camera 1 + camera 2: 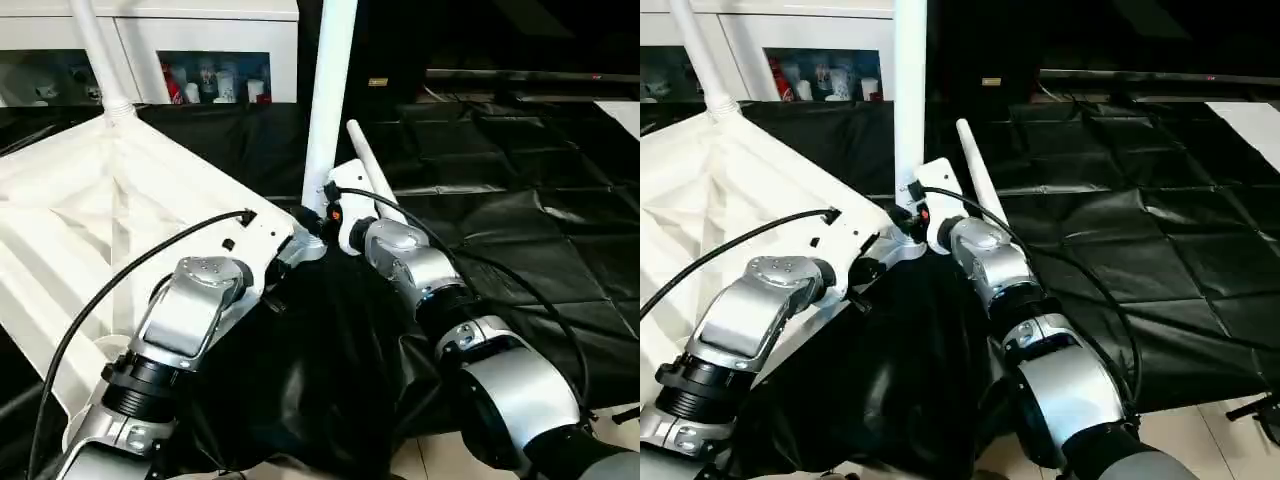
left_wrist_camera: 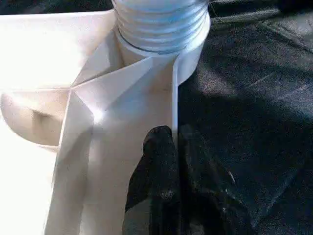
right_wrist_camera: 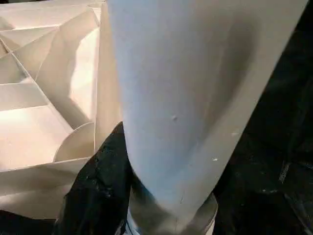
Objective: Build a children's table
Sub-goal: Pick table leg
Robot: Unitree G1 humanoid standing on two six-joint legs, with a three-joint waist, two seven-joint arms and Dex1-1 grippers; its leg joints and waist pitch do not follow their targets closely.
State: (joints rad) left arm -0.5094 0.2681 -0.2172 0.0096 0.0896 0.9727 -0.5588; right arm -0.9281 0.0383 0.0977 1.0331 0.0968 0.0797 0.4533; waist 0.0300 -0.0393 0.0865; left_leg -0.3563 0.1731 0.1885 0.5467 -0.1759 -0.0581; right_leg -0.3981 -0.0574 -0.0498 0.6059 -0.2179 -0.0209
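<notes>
Plastic, stiff but light and slick: the upturned tabletop (image 1: 90,230) lies at nine o'clock, left gripper (image 2: 171,161) pinching its rim while right gripper (image 3: 122,196) clasps the upright leg (image 1: 330,100) low, the best hold.

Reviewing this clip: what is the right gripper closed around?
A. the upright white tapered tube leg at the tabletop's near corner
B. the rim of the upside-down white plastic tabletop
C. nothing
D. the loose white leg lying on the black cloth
A: the right gripper has a black finger against the upright white tapered tube leg, standing in the corner of the upside-down white plastic tabletop.
</notes>
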